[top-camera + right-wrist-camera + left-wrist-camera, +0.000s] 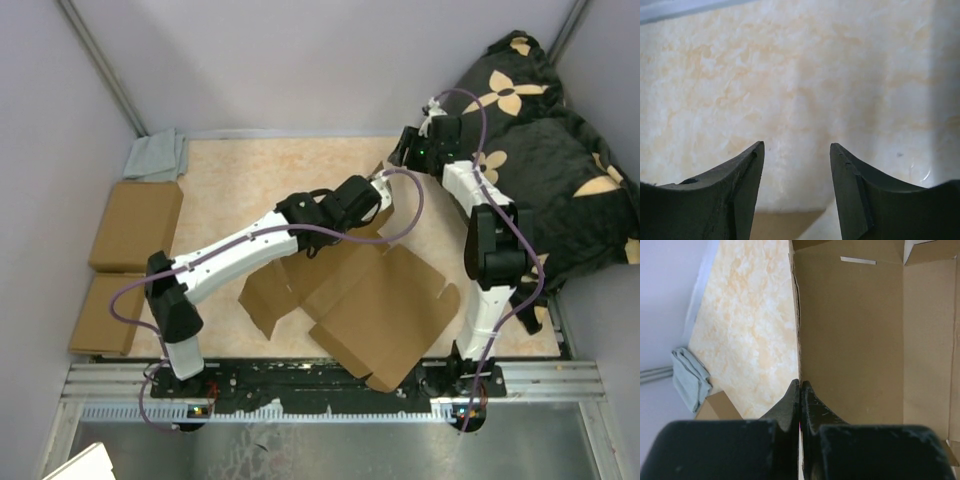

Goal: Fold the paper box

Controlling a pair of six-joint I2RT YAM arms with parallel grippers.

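The paper box (380, 310) is a brown cardboard sheet with flaps, lying partly unfolded in front of the arms. One panel (855, 340) stands raised. My left gripper (378, 197) reaches over the sheet's far end. In the left wrist view the left gripper (800, 384) is shut on the raised panel's thin edge, one finger on each side. My right gripper (402, 150) hovers at the back right, beyond the box. In the right wrist view the right gripper (796, 145) is open over the bare tabletop, with nothing between its fingers. A strip of the cardboard (785, 225) shows below it.
Two closed brown boxes (135, 225) (105, 315) lie along the left edge. A folded grey cloth (157, 155) sits in the back left corner. A black flowered cushion (545, 150) fills the back right. Grey walls enclose the table.
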